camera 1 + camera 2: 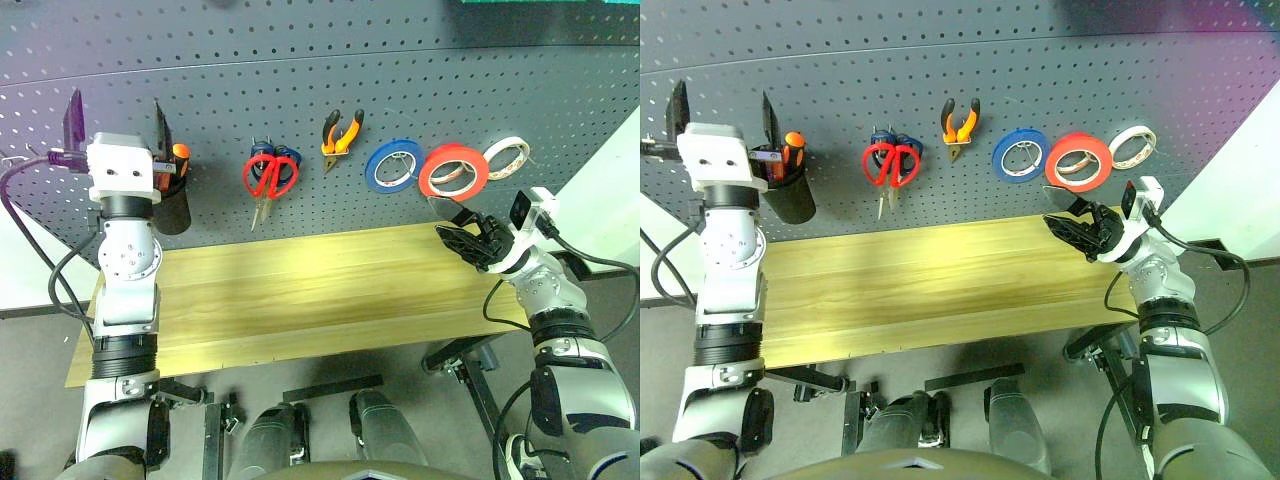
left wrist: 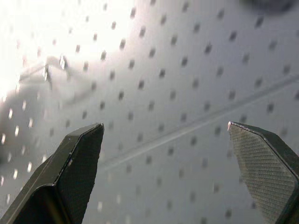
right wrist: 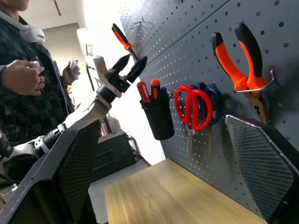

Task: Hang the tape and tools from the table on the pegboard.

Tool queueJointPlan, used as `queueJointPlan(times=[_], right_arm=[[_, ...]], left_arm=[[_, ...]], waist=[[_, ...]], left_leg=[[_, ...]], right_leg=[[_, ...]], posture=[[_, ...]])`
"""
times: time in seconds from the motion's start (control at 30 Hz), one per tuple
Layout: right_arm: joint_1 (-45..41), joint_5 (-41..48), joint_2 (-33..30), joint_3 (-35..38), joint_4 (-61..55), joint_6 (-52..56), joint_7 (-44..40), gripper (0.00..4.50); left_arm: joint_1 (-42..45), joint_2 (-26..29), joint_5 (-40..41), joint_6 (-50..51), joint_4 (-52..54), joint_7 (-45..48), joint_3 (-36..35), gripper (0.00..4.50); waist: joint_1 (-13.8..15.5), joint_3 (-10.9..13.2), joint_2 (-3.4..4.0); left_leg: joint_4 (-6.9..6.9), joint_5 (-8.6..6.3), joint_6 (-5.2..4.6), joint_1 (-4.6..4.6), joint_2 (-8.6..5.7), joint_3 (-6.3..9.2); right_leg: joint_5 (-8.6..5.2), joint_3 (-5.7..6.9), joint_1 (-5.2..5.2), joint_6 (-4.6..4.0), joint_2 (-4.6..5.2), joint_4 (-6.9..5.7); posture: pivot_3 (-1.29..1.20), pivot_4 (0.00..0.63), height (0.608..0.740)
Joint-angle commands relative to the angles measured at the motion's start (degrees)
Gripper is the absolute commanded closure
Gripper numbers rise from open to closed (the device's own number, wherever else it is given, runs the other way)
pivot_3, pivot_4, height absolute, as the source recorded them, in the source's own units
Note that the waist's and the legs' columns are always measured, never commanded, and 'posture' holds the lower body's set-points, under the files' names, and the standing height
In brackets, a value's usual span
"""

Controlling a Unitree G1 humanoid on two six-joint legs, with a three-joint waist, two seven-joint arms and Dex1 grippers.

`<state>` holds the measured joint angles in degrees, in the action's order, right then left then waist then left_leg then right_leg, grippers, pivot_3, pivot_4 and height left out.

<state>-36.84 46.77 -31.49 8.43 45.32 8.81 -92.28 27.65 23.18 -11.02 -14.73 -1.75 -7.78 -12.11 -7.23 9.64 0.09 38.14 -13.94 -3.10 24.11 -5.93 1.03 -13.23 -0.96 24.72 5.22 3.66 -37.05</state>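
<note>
Red tape (image 1: 453, 171), red scissors (image 1: 268, 177) and pliers (image 1: 341, 134) hang on the pegboard (image 1: 300, 60); the screwdriver (image 3: 143, 91) stands in a black cup (image 3: 159, 119). Right wrist view adds a person (image 3: 21, 79) beside the bare wooden table (image 1: 300, 290). Left gripper (image 1: 117, 122) and right gripper (image 1: 452, 226) both spread, empty.
</note>
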Motion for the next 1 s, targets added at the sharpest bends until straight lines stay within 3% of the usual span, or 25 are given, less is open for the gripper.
queueJointPlan(times=[0.03, 0.37, 0.6, 0.73, 0.87, 1.0], right_arm=[[-1.78, 0.44, 0.00, 0.82, 0.13, -0.81, -0.22, 0.00], [-2.08, 0.36, 0.61, 0.63, 0.18, -1.57, -0.22, 0.00], [-2.06, -0.10, 0.87, -0.17, 0.20, -2.62, -0.22, 0.00], [-1.80, -0.23, 1.18, -0.70, 0.17, -3.37, -0.22, 0.00], [0.02, -0.93, 2.07, -3.44, -1.76, -4.04, -0.22, 0.00], [1.63, -1.80, 4.32, -6.59, -3.29, -4.29, -0.22, 0.00]], left_arm=[[2.12, 0.69, -0.97, -2.05, 3.51, 0.83, 1.06, 0.05], [3.74, -4.32, 16.32, 5.58, 7.97, 16.62, 6.50, 0.05], [-2.10, -3.38, 20.35, 8.78, 10.95, 30.97, 14.94, 0.05], [-5.65, -2.55, 26.17, 15.06, 10.49, 38.56, 16.37, 0.05], [-10.16, -3.63, 36.70, 31.04, 8.86, 41.69, 14.57, 0.05], [-15.55, 0.39, 37.80, 36.00, 8.81, 49.28, 17.08, 0.05]], waist=[[-0.03, 0.00, 0.00], [-0.09, -0.03, -0.01], [-0.34, -0.46, 0.23], [-0.47, -0.70, 0.39], [-0.42, -1.00, 0.40], [-1.41, -1.36, 0.47]], left_leg=[[0.00, 0.00, 0.00, 0.00, 0.00, 0.00], [0.01, 0.01, 0.00, 0.00, 0.00, 0.00], [0.03, 0.01, 0.00, -0.02, -0.02, 0.00], [0.03, 0.01, 0.01, -0.21, -0.02, 0.00], [0.03, 0.00, 0.00, -0.45, -0.02, 0.00], [-0.02, 0.00, -0.01, -0.48, 0.00, 0.00]], right_leg=[[0.00, 0.00, 0.00, 0.00, 0.00, 0.00], [0.00, 0.00, -0.01, 0.00, 0.00, -0.01], [0.00, 0.00, -0.03, 0.01, -0.01, -0.01], [0.00, -0.03, -0.16, 0.00, -0.02, -0.06], [-0.01, -0.04, -0.42, 0.01, -0.01, -0.04], [-0.02, -0.06, -0.39, 0.00, -0.06, -0.05]], posture=[[-0.21, 0.124, 0.740], [-0.21, 0.104, 0.740], [-0.22, 0.090, 0.740], [-0.22, 0.084, 0.740], [-0.22, 0.074, 0.740], [-0.22, 0.064, 0.740]])
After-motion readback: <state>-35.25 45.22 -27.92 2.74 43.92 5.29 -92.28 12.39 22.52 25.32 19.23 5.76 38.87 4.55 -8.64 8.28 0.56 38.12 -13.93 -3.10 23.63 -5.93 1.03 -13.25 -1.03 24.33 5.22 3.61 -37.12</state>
